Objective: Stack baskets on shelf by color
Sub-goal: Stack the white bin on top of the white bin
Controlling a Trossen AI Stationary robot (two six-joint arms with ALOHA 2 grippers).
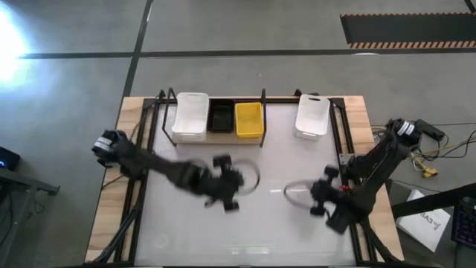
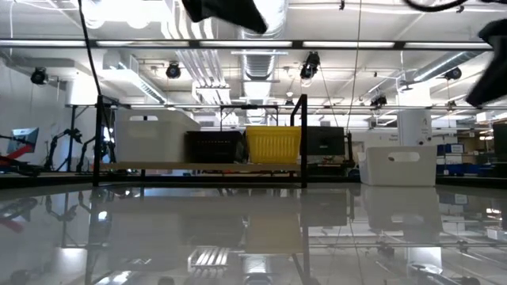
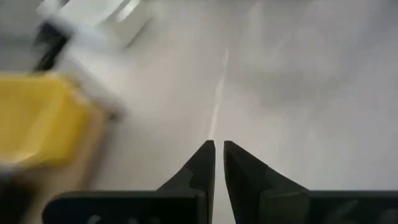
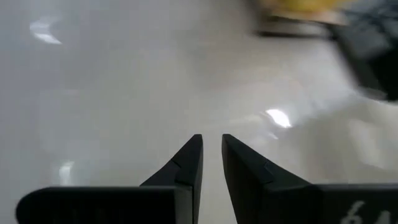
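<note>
The shelf (image 1: 223,132) is standing along the far edge of the table (image 1: 253,223), a light wooden board inside a black wire frame with upright posts. Three baskets are sitting on it in a row. The white basket (image 1: 190,116) is occupying the left end, the black basket (image 1: 220,116) is sitting just beside it in the middle, and the yellow basket (image 1: 249,119) is sitting just beside the black one on the right. In the low view the same order is showing: white basket (image 2: 150,141), black basket (image 2: 214,146), yellow basket (image 2: 274,145), all upright on the shelf (image 2: 198,167).

A second white basket (image 1: 312,115) is standing apart from the row, near the far right corner of the table, to the right of the shelf's right-hand post. In the low view this second white basket (image 2: 398,165) is resting upright on the table surface, lower than the shelf board.

The left pincer (image 1: 227,195) is hovering over the middle of the table, well apart from the shelf. Its two fingers are nearly together, with only a narrow slit between them, and are gripping nothing. The left wrist view is showing the yellow basket (image 3: 34,118) off to one side.

The right pincer (image 1: 318,199) is hovering over the right half of the table, well apart from both the shelf and the second white basket. Its fingers are likewise nearly closed and empty.
</note>
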